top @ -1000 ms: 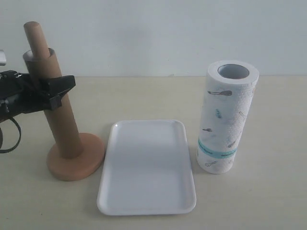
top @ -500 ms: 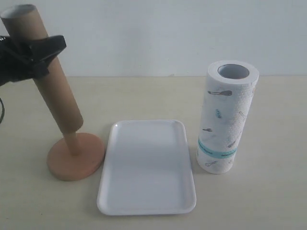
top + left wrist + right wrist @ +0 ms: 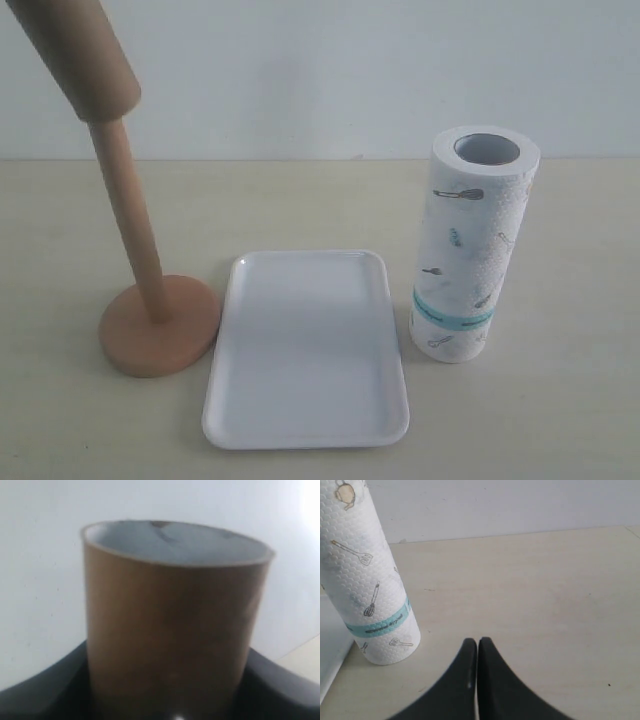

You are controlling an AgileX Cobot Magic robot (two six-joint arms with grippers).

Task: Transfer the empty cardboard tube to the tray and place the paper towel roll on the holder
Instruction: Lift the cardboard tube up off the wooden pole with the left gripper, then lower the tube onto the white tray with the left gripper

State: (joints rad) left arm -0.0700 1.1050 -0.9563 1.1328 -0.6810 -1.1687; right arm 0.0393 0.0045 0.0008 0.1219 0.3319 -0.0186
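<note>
The empty cardboard tube point(image 3: 78, 52) hangs tilted at the top left of the exterior view, its lower end still round the top of the holder's pole point(image 3: 130, 220). The holder's round base point(image 3: 160, 335) stands left of the white tray point(image 3: 305, 345), which has nothing on it. In the left wrist view my left gripper point(image 3: 170, 700) is shut on the tube point(image 3: 170, 620), with black fingers point(image 3: 42, 685) on either side of it. The paper towel roll point(image 3: 475, 245) stands upright right of the tray. My right gripper point(image 3: 478, 641) is shut on nothing, over the table beside the roll point(image 3: 365, 590).
A plain pale wall rises behind the beige table point(image 3: 560, 400). Neither arm shows in the exterior view. The tray's right edge sits close to the roll's foot.
My left gripper has lifted the tube up along the pole and gone out of the top of the exterior view. Most of the pole now stands bare. The roll and tray have not moved.
</note>
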